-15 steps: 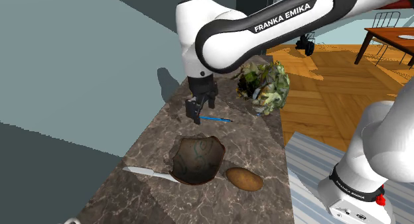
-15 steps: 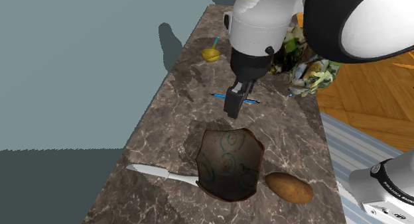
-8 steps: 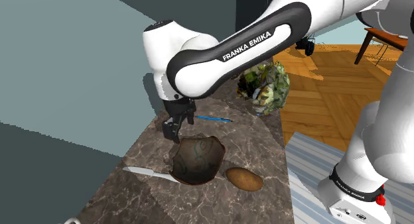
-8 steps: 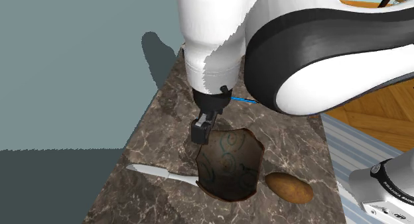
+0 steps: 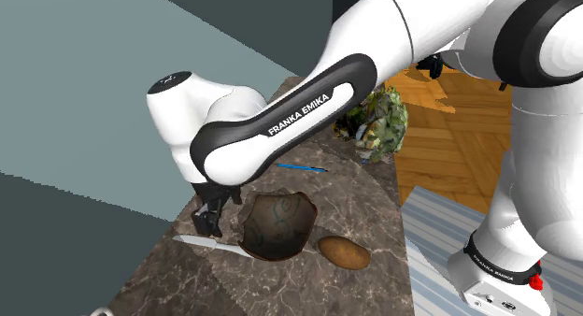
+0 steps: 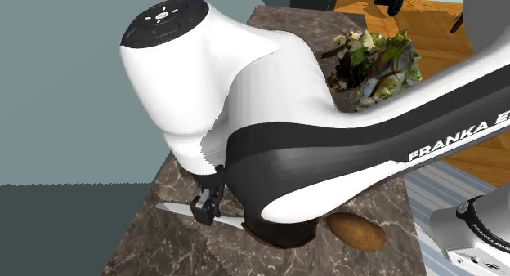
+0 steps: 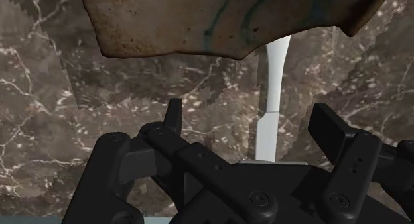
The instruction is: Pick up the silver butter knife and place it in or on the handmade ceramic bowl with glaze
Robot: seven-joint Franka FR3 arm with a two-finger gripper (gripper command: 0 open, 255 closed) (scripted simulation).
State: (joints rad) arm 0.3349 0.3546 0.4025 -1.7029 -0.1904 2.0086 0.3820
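Shoulder view: gripper [image 5: 207, 219] hangs just above the silver butter knife [image 5: 210, 244], which lies flat near the wall-side edge of the counter [image 5: 318, 188], one end reaching the brown glazed bowl [image 5: 277, 225]. Second exterior view: gripper [image 6: 206, 207] sits low over the knife [image 6: 176, 209]. Wrist view: jaws open and empty, knife [image 7: 272, 83] between them, running under the rim of the bowl [image 7: 225, 20]. Risks: the thin flat knife likely slips from the pinch; a finger or the lifted knife may catch the bowl rim.
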